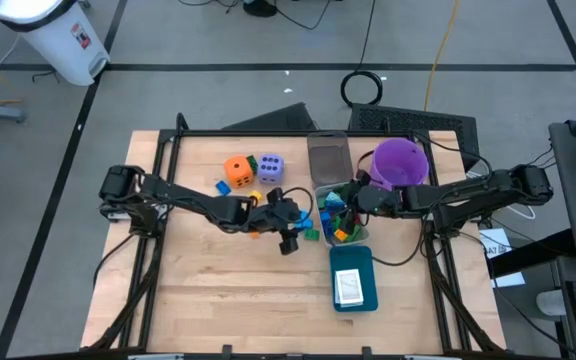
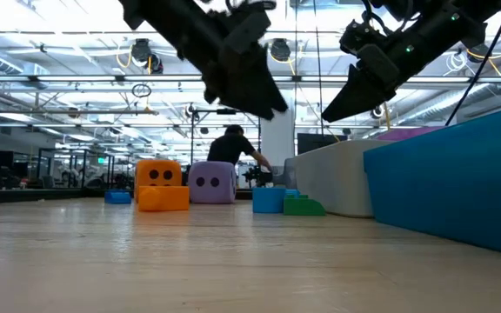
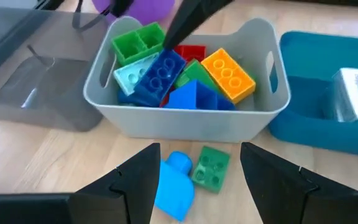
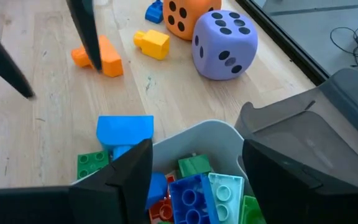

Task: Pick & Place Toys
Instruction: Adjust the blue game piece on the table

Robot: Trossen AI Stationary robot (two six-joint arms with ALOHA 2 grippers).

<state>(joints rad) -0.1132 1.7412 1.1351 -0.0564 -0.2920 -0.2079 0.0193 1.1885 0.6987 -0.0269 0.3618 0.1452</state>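
Table (image 1: pixel 218 290): pale wood planks, matt, with visible grain and seams. Grey bin (image 3: pixel 185 121): smooth moulded plastic, soft satin sheen. Blocks inside it (image 3: pixel 160 74) and the blue block (image 3: pixel 174 183) and green block (image 3: pixel 209 168) on the table: hard glossy plastic with studded tops. Lavender die (image 4: pixel 224 45) and orange die (image 4: pixel 188 15): matt, softly rounded — foam-like in look. Translucent grey container (image 3: pixel 30 74): smooth, smoky plastic. Teal tray (image 3: pixel 328 124): smooth plastic, low gloss. Left gripper (image 3: pixel 197 180) and right gripper (image 4: pixel 194 171) — fingers of dark, matt plastic-like material.
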